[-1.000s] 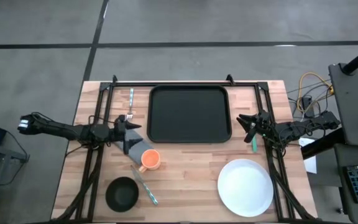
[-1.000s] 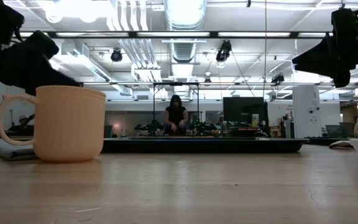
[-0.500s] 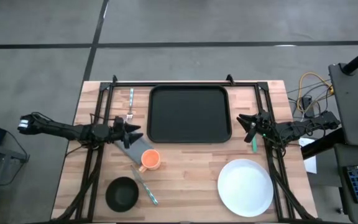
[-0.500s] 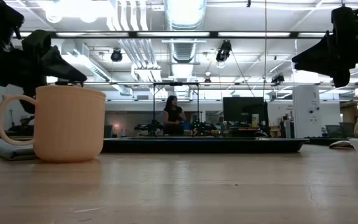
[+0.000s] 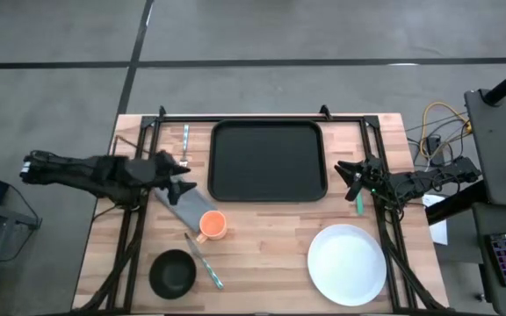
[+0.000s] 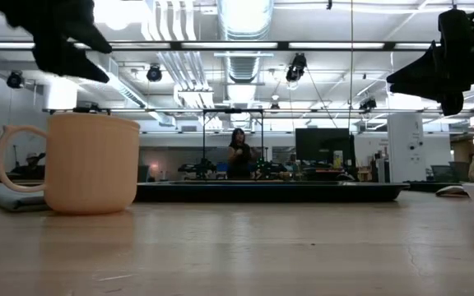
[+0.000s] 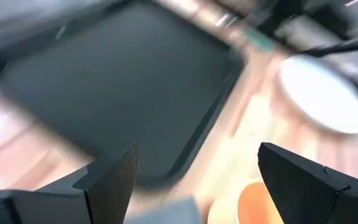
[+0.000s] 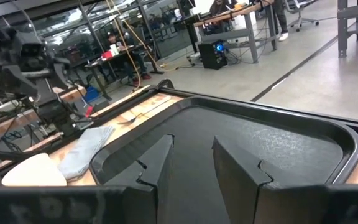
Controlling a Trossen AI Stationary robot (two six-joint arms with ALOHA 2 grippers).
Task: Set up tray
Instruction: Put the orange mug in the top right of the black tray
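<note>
Wooden table (image 5: 262,224), tray (image 5: 268,161) sitting bare at the far middle, so I've basically done nothing yet. Left gripper (image 5: 179,175) hovers spread wide; right gripper (image 5: 351,173) parked, slightly parted.

Grey floor (image 5: 60,53) crossed by dark lines; ceiling ducts (image 6: 171,49) and lamps overhead (workbenches (image 8: 229,18) beyond).

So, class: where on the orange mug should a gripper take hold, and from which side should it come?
Best guess: grip the orange mug by its rim wall, coming straight down. It stands upright with its mouth open, so one finger could go inside and one outside. Its handle points toward the black bowl and the left gripper is open nearby.
</note>
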